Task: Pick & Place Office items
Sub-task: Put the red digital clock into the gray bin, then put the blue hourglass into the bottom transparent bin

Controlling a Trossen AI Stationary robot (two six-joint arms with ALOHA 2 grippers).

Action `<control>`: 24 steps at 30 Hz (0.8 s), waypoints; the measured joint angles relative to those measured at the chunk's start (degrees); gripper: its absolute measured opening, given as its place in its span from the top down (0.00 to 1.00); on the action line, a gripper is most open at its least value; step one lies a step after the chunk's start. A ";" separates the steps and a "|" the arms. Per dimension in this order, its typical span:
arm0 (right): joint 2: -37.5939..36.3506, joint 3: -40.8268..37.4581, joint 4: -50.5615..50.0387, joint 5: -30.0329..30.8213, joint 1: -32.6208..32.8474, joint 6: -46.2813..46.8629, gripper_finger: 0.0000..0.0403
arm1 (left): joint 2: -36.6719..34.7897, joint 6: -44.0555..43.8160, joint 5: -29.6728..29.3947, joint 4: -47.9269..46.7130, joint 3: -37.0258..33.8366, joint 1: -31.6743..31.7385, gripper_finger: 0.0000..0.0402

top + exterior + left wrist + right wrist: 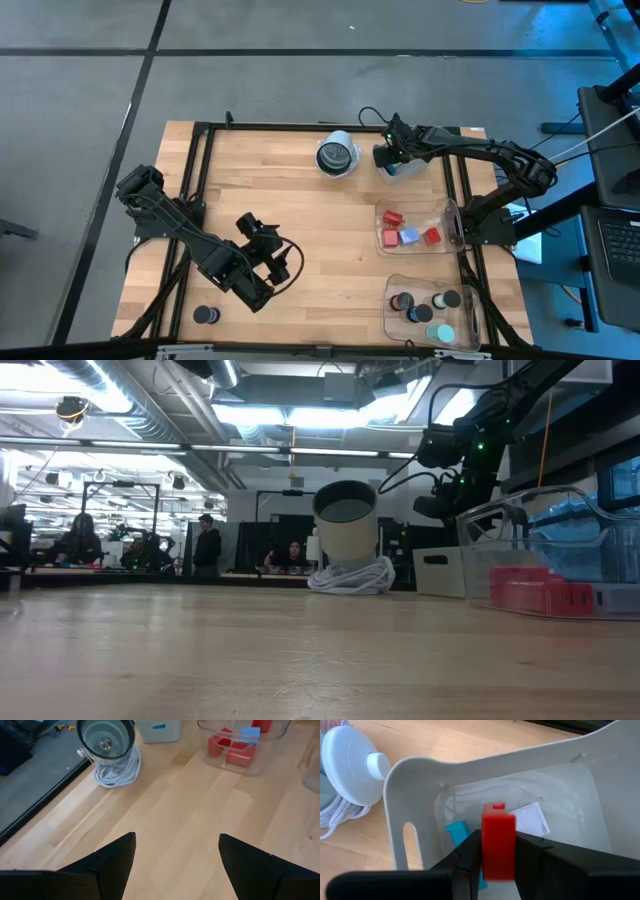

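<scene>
My right gripper (498,851) is at the table's far right, shut on a red block (498,832) above a white bin (420,780) that holds a blue piece (457,831) and a white rectangle (532,819). In the high view this gripper (388,155) hangs over the bin (406,169). My left gripper (272,243) hovers open over bare wood near the table's front left, its fingers (112,857) with nothing between them. A black disc (207,315) lies flat on the table near the front left corner. My right gripper pinches the red block between its two fingers (467,855), which press on the block's two opposite side faces (487,845). The fingers slant down from above. The block is lifted clear over the white bin's inside, and its far end (495,809) sticks out beyond the fingertips.
A round white-and-dark bowl-like thing (337,155) with a coiled white cord stands at the far middle. A clear bin (440,212) on the right holds red blocks and a pale blue piece. A nearer clear bin (392,300) holds black discs and a teal piece. Bare wood lies mid-table.
</scene>
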 joint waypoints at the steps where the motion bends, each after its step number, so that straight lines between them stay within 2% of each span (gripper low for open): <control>1: 0.00 0.02 0.15 0.05 0.00 -0.03 0.78 | 0.00 0.01 0.40 -0.02 0.00 0.00 0.30; 7: 0.00 0.03 0.94 0.15 0.00 -0.45 0.64 | 0.00 0.02 3.88 -0.19 0.00 0.00 0.30; 10: 0.00 0.04 0.94 0.08 0.00 -1.60 0.55 | 0.00 0.02 7.75 -0.62 0.00 0.00 0.30; 13: 0.00 0.75 -0.21 -1.51 0.00 -4.52 0.48 | 0.00 -0.60 16.91 -3.02 0.02 -0.29 0.30; 16: 0.00 2.36 -3.11 -4.67 0.01 -6.93 0.42 | 0.00 -5.08 27.85 -6.58 0.02 -1.74 0.30; 21: 0.00 6.21 -8.15 -5.82 0.33 -7.88 0.38 | -0.04 -16.78 41.60 -7.29 -2.17 -6.18 0.30; 24: -0.01 8.52 -9.23 -5.83 1.18 -9.63 0.39 | -0.02 -26.71 46.91 -6.75 -4.92 -9.16 0.30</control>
